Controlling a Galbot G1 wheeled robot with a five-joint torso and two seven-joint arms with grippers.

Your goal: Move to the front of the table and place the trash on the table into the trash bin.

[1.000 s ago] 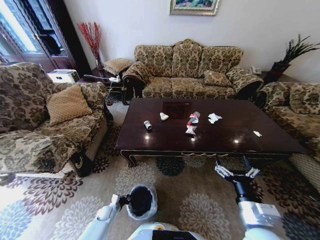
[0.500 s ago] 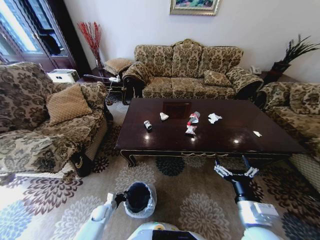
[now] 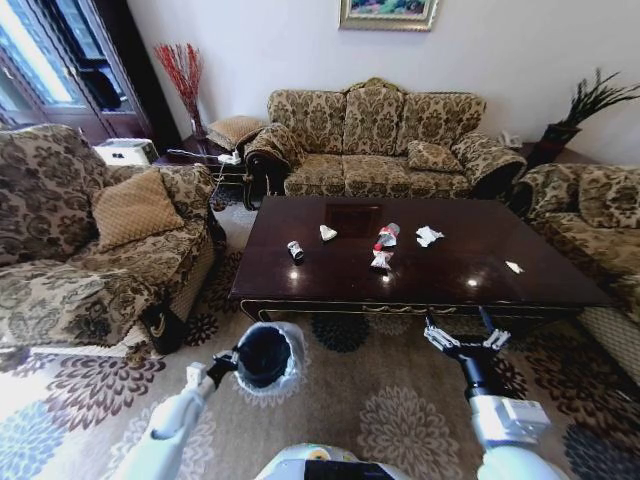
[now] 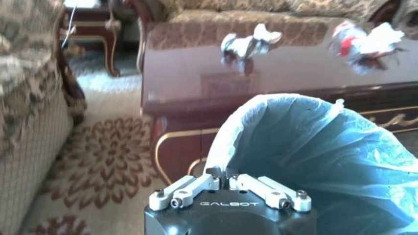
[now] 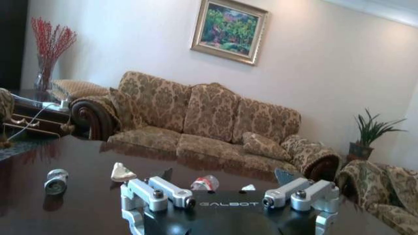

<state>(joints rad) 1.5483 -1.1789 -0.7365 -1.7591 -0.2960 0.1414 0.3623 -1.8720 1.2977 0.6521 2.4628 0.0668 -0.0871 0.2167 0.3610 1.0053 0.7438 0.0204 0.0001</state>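
Note:
The trash lies on the dark glossy table: a dark-and-white lump, a white paper piece, a crushed bottle with a red label, a white crumple, a tissue and a small scrap. My left gripper is shut on the rim of the bag-lined trash bin, held above the carpet just before the table's front left corner. In the left wrist view the gripper pinches the bag rim. My right gripper hangs open at the table's front edge, empty.
A patterned sofa stands behind the table, an armchair to its left and another to its right. A side table with a glass vase of red branches sits at the back left. Flowered carpet lies between me and the table.
My left arm has lifted the trash bin up and forward toward the table's front edge. My right gripper has edged slightly forward and stays open.

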